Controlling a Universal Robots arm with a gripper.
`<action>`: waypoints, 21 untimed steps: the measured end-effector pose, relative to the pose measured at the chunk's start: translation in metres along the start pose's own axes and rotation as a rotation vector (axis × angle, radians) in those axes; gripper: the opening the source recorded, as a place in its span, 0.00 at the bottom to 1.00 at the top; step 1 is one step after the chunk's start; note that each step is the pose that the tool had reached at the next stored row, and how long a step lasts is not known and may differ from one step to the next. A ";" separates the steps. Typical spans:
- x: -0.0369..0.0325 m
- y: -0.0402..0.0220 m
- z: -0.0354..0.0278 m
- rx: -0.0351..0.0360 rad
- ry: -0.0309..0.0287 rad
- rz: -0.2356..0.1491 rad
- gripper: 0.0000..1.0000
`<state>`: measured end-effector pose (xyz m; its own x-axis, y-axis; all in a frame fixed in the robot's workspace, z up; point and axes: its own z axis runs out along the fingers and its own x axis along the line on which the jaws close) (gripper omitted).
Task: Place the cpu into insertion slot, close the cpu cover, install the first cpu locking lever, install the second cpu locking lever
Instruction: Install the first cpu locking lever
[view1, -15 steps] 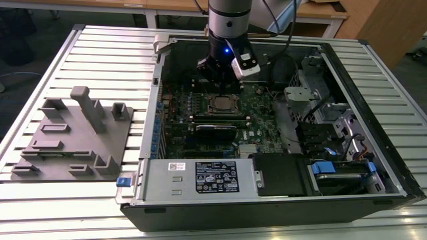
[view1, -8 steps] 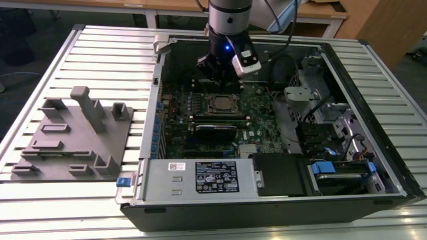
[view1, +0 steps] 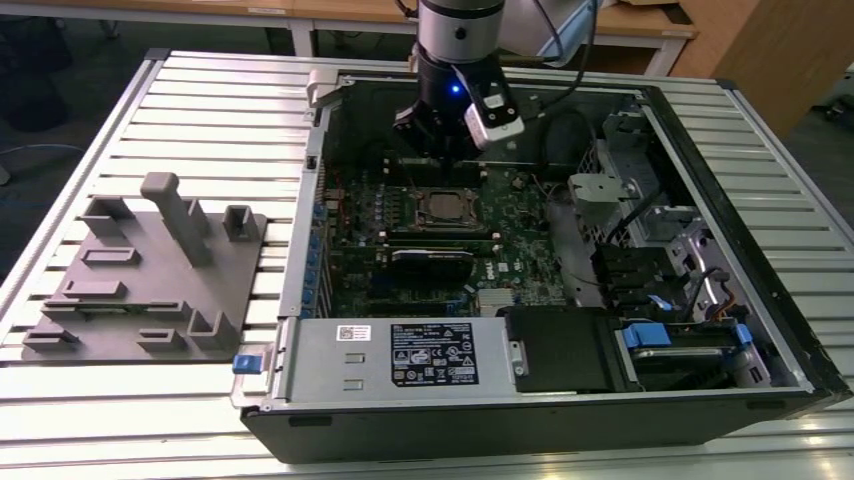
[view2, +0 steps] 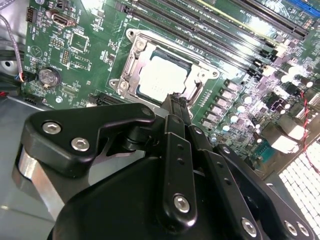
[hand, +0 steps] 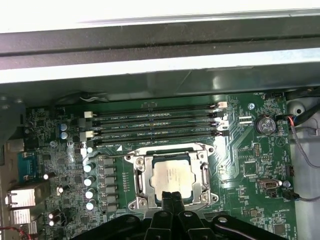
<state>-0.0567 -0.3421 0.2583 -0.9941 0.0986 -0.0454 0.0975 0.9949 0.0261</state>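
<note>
The cpu (hand: 172, 175), a pale silvery square, sits in the insertion slot (view1: 447, 208) on the green board inside the open computer case. The cpu cover (hand: 142, 176), a silver frame, lies flat around the cpu (view2: 161, 75), and its window leaves the chip's top showing. A thin wire lever (hand: 160, 148) runs along the socket's edge beside the memory slots. My gripper (hand: 172, 201) hangs just above the socket's rim with its black fingers pressed together and nothing between them. In the exterior view the gripper (view1: 438, 155) stands over the far part of the board, behind the socket.
Long black memory slots (hand: 155, 125) run beside the socket. The case walls (view1: 320, 140) ring the board, with drive bays and cables (view1: 641, 230) on the exterior view's right. A grey fixture plate (view1: 147, 270) lies on the slatted table at the exterior view's left.
</note>
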 end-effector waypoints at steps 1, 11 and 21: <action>0.0000 0.0000 -0.0009 0.0000 0.0000 0.000 0.10; 0.0032 -0.0003 -0.0021 0.0002 0.0001 0.000 0.10; 0.0099 -0.0009 -0.0020 0.0000 -0.0003 0.000 0.10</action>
<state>-0.0667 -0.3421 0.2598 -0.9941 0.0987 -0.0456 0.0976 0.9949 0.0261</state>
